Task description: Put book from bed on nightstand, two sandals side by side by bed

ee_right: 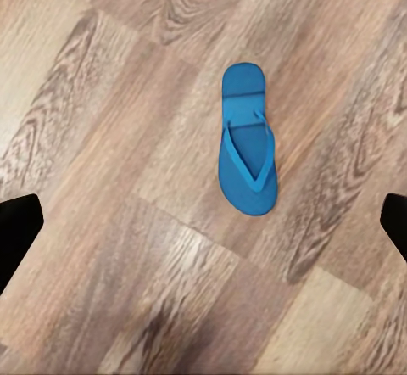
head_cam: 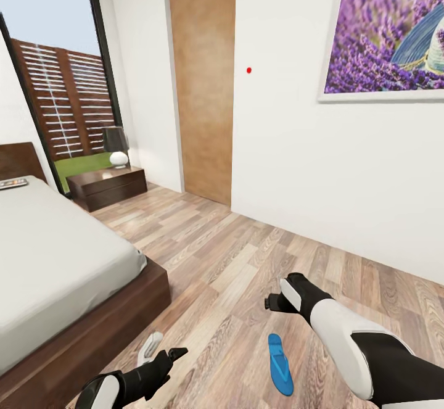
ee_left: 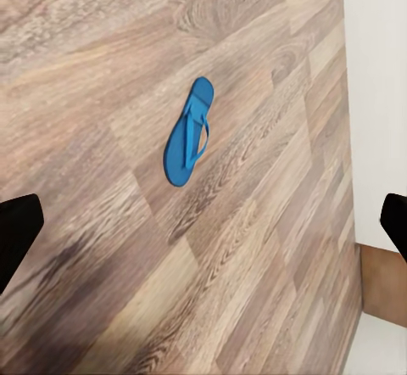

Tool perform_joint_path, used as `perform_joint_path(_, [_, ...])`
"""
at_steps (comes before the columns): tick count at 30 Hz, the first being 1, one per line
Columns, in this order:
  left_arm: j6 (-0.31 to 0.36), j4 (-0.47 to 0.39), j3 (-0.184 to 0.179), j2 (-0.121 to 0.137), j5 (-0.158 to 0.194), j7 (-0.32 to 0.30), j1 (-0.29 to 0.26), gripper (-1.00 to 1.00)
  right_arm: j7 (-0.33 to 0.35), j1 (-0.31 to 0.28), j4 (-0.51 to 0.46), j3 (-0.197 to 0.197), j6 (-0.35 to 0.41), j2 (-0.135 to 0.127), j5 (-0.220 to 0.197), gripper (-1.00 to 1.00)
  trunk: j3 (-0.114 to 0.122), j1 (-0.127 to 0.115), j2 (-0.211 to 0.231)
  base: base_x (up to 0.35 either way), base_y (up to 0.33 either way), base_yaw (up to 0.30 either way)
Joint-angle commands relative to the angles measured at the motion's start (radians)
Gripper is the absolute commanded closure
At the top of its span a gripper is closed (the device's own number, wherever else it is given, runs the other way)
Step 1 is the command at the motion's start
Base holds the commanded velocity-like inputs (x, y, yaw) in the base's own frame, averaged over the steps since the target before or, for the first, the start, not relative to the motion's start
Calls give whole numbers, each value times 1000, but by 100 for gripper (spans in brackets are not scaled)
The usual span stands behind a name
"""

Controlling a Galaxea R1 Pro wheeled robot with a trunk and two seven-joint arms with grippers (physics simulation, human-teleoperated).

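Below and between the two grippers, one blue sandal (head_cam: 280,364) lies flat on the wood floor (head_cam: 234,273), touched by neither. The right gripper (head_cam: 272,302) hangs above it, fingers spread wide; the left gripper (head_cam: 176,353) is likewise spread, beside the bed (head_cam: 80,310)

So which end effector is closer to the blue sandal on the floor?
Right. The right end effector hangs just above the blue sandal, toward the wall; the left end effector is farther, on its bed side.
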Motion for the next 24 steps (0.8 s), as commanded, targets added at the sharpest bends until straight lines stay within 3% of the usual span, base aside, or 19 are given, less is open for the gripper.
perform_joint_path(1, [7, 0, 5, -1, -2, -4, -1, -100, -9, 0, -1, -3, 3, 0, -11, -100, -4, 4, -8, 0, 0, 0])
perform_joint_path(14, [6, 0, 5, -1, -2, -4, -1, -100, -9, 0, 1, -4, 1, 0, -11, -100, -45, 54, -99, 0, 0, 0])
perform_joint_path(24, [6, 0, 3, -1, -2, -4, -1, -100, -9, 0, 2, -4, 1, 0, -11, -100, -84, 58, -101, 0, 0, 0])
